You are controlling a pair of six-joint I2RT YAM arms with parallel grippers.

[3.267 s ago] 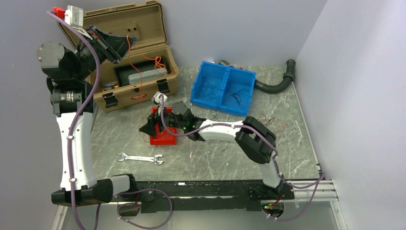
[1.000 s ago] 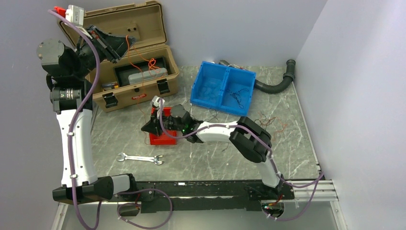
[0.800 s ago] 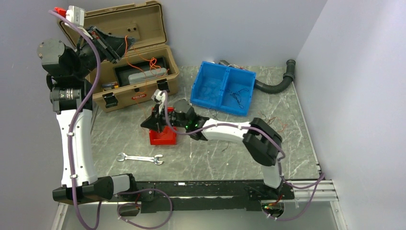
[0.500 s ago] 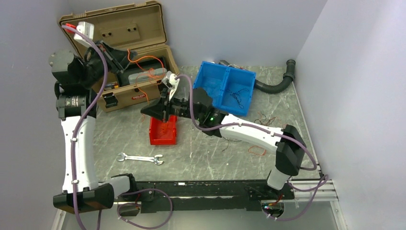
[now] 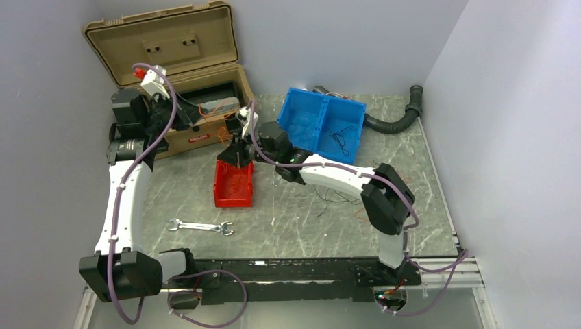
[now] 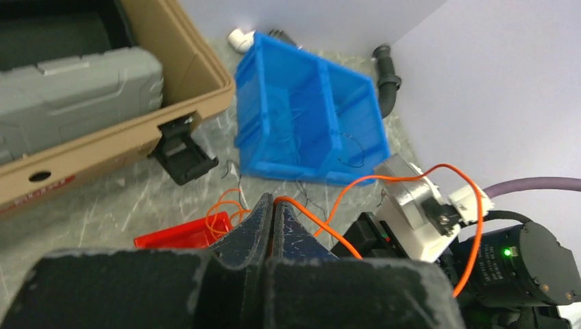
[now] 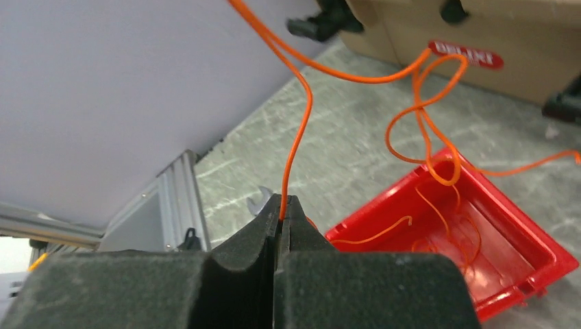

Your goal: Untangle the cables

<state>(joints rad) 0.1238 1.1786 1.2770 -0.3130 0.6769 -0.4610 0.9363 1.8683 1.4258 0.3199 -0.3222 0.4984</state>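
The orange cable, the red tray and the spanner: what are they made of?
Orange cable: looks like wire in a smooth plastic sheath, since it holds springy loops. Red tray: probably moulded plastic, glossy and evenly coloured. Spanner: likely steel, with a silvery sheen.

White shells cover the long links of the left arm [image 5: 118, 205] and right arm [image 5: 339, 177]; joints, bases and pincer fingers [image 6: 240, 233] are black. A purple cable [image 6: 541, 183] runs along each arm; a green light [image 6: 507, 252] glows on the right wrist.
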